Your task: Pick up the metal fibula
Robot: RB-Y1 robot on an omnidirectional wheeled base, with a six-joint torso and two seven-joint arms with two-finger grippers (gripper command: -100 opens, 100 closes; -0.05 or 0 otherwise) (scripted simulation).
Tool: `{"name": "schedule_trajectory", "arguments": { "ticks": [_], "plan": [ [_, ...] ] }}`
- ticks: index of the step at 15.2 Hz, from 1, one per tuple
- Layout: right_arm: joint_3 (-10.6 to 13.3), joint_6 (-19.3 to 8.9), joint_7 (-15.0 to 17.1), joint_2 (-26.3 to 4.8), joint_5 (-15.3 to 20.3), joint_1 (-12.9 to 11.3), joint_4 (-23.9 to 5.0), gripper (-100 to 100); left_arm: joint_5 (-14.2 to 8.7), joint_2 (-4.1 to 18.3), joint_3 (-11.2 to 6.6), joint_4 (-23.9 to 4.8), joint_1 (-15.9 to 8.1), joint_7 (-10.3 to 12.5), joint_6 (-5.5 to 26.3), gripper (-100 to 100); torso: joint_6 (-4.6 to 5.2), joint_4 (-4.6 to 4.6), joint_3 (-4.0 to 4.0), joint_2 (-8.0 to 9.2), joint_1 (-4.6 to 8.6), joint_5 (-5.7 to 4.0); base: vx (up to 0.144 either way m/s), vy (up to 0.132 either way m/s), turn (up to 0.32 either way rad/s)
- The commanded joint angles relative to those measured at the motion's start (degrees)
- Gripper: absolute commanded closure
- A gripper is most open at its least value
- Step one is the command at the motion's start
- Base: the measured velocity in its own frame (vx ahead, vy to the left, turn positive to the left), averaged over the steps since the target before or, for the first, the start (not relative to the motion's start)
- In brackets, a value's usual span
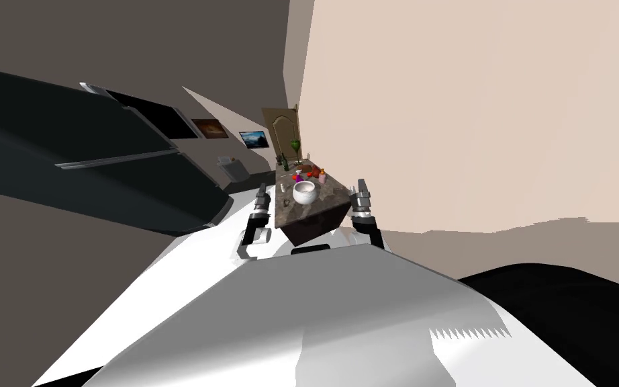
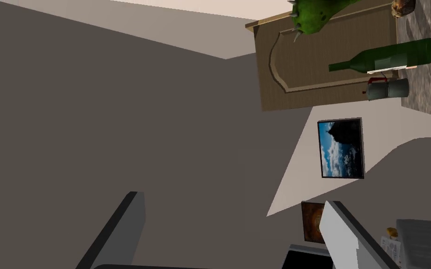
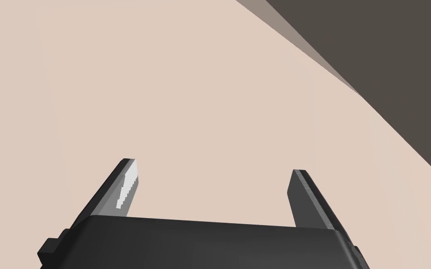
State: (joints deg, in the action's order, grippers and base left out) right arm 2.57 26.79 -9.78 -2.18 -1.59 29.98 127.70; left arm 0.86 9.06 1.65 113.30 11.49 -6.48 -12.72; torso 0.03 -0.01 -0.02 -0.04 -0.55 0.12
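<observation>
A dark stone-topped table [image 1: 315, 208] stands just ahead of me. On it are a white bowl [image 1: 305, 193], some small red and pink items [image 1: 319, 175] and green bottles [image 1: 285, 162]. A tiny dark looped thing [image 1: 287, 202] lies near the table's left edge, too small to identify as the fibula. My left gripper [image 1: 261, 191] is raised beside the table's left edge, open and empty, with its fingers [image 2: 345, 233] wide apart. My right gripper [image 1: 360, 183] is up at the table's right corner, also open [image 3: 214, 180] and empty.
Beyond the left gripper, a green bottle [image 2: 383, 58] and a grey mug [image 2: 387, 88] stand at the table's far end, with a spiky green plant [image 2: 315, 16] and a brown door [image 2: 322, 70] behind. A large dark fridge [image 1: 86, 168] stands to my left.
</observation>
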Motion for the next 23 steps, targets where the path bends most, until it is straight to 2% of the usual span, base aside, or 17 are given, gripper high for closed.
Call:
{"name": "schedule_trajectory", "arguments": {
  "ticks": [1, 2, 4, 5, 7, 8, 10, 11, 12, 13, 15, 16, 17, 19, 20, 22, 23],
  "plan": [
    [0.0, 0.0, 0.0, 0.0, 0.0, 0.0, 0.0, 0, -0.16, 0.13, 0.09, -1.84, -1.01, -0.08, 0.97, -100, 0.0, 0.0, 0.0, 0.0, 0.0, 0.0, -0.009, 0.105, -0.037],
    [0.0, 0.0, 0.0, 0.0, 0.0, 0.01, 0.0, 0, -0.61, 0.5, 0.24, -4.03, -3.77, -0.2, 3.29, -100, -0.03, 0.0, -0.01, -0.02, 0.04, 0.0, -0.009, 0.11, -0.133],
    [0.0, 0.0, 0.0, 0.0, 0.0, 0.0, 0.0, 0, -0.61, 0.5, 0.24, -5.05, -3.78, -0.2, 3.29, -100, -0.01, -0.01, -0.02, -0.04, 0.03, 0.0, -0.008, 0.108, -0.095],
    [0.0, 0.0, 0.0, 0.0, 0.0, 0.01, 0.0, 0, -1.09, 0.81, 0.4, -6.86, -6.38, -0.33, 5.69, -100, -0.03, -0.01, -0.02, -0.04, 0.09, -0.01, -0.019, 0.103, -0.101],
    [0.0, 0.0, 0.0, 0.0, 0.0, 0.0, 0.0, 0, -1.09, 0.81, 0.4, -8.38, -6.66, -0.33, 5.69, -100, -0.01, 0.0, -0.01, -0.01, 0.05, -0.01, -0.017, 0.103, -0.114],
    [0.0, 0.0, 0.0, 0.0, 0.0, 0.0, 0.0, 0, -1.58, 1.07, 0.55, -9.88, -8.7, -0.46, 8.17, -100, -0.02, -0.01, -0.01, -0.01, 0.11, -0.01, -0.011, 0.117, -0.171],
    [0.0, 0.0, 0.0, 0.0, 0.0, 0.0, 0.0, 0, -1.58, 1.07, 0.55, -11.82, -9.63, -0.46, 8.17, -100, 0.01, -0.01, -0.02, -0.04, 0.05, -0.01, -0.015, 0.104, -0.128],
    [0.0, 0.0, 0.0, 0.0, 0.0, 0.01, 0.0, 0, -2.09, 1.29, 0.72, -14.19, -12.35, -0.59, 10.37, -100, -0.02, -0.01, -0.03, -0.05, 0.11, -0.02, -0.033, 0.103, -0.125],
    [0.0, 0.0, 0.0, 0.0, 0.0, 0.0, 0.0, 0, -2.09, 1.29, 0.72, -15.34, -12.68, -0.59, 10.72, -100, 0.01, 0.0, -0.01, -0.02, 0.1, -0.02, -0.029, 0.124, -0.17],
    [0.0, 0.0, 0.0, 0.0, 0.0, 0.0, 0.0, 0, -2.6, 1.46, 0.89, -17.07, -14.86, -0.73, 12.29, -100, 0.0, 0.0, 0.0, 0.0, 0.05, -0.01, -0.018, 0.158, -0.234],
    [0.0, 0.0, 0.0, -0.01, 0.0, 0.0, 0.0, 0, -2.6, 1.46, 0.89, -18.95, -15.79, -0.73, 13.31, -100, 0.0, -0.01, -0.02, -0.05, -0.13, 0.03, -0.008, 0.151, -0.129],
    [-0.01, 0.0, 0.0, 0.0, 0.0, 0.01, 0.0, 0, -2.6, 1.46, 0.89, -18.95, -15.79, -0.73, 13.31, -100, -0.03, -0.01, -0.04, -0.07, -0.07, 0.02, -0.007, 0.068, 0.013],
    [0.0, 0.0, 0.0, 0.0, 0.0, 0.01, 0.0, 0, -3.12, 1.58, 1.06, -21.05, -18.24, -0.87, 15.95, -100, -0.04, -0.02, -0.05, -0.09, 0.1, -0.01, -0.015, 0.087, -0.132],
    [0.0, 0.0, 0.0, 0.0, 0.0, 0.0, 0.0, 0, -3.12, 1.58, 1.06, -22.62, -18.95, -0.87, 15.95, -100, 0.01, -0.01, -0.04, -0.08, 0.12, -0.02, -0.016, 0.092, -0.136],
    [0.0, 0.0, 0.0, 0.0, 0.0, 0.01, 0.0, 0, -3.65, 1.66, 1.23, -24.12, -21.31, -1.01, 18.62, -100, -0.02, -0.02, -0.04, -0.08, 0.17, -0.03, -0.03, 0.097, -0.181],
    [0.0, 0.0, 0.0, 0.0, 0.0, 0.0, 0.0, 0, -3.65, 1.66, 1.23, -26.33, -22.16, -1.01, 18.62, -100, 0.0, -0.01, -0.02, -0.04, 0.08, -0.02, -0.025, 0.111, -0.116],
    [0.0, 0.0, 0.0, 0.0, 0.0, 0.01, 0.0, 0, -4.19, 1.7, 1.4, -27.7, -24.53, -1.15, 21.27, -100, -0.04, -0.01, -0.03, -0.05, 0.1, -0.01, -0.011, 0.116, -0.156]
  ]
}}
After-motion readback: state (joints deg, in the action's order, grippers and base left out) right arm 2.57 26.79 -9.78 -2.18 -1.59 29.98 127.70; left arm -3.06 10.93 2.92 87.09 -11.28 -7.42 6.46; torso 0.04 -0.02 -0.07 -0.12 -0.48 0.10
